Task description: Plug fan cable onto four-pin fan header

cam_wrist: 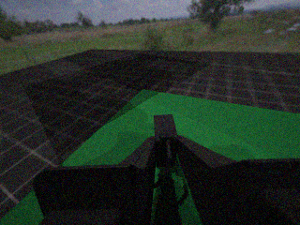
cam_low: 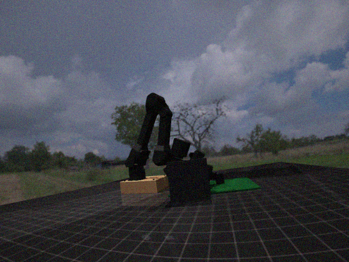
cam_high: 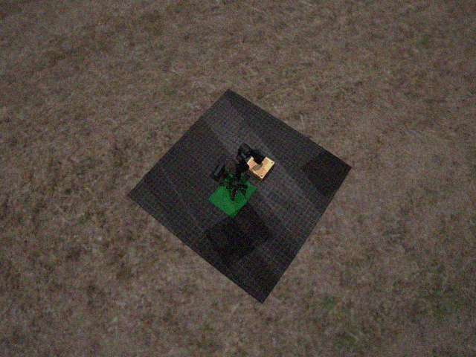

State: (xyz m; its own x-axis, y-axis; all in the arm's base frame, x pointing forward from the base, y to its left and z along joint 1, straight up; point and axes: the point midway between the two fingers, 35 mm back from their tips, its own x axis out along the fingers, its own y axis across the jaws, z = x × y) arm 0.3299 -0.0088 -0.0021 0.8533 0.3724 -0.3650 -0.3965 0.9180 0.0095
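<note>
The board is a flat green plate on the dark grid surface. My gripper is low over it and shut on a small dark plug, which sticks out past the fingertips in the wrist view. Dark, strand-like shapes, perhaps cable, show between the fingers below the plug. The four-pin header cannot be made out, and I cannot tell whether the plug touches it. The fan cannot be identified with certainty in the dark.
The arm stands on a wooden block beside the board. A large black box-like object hides part of the arm and board in the exterior view. A dark frame-like shape stands by the board's edge. Shadows darken the grid surface.
</note>
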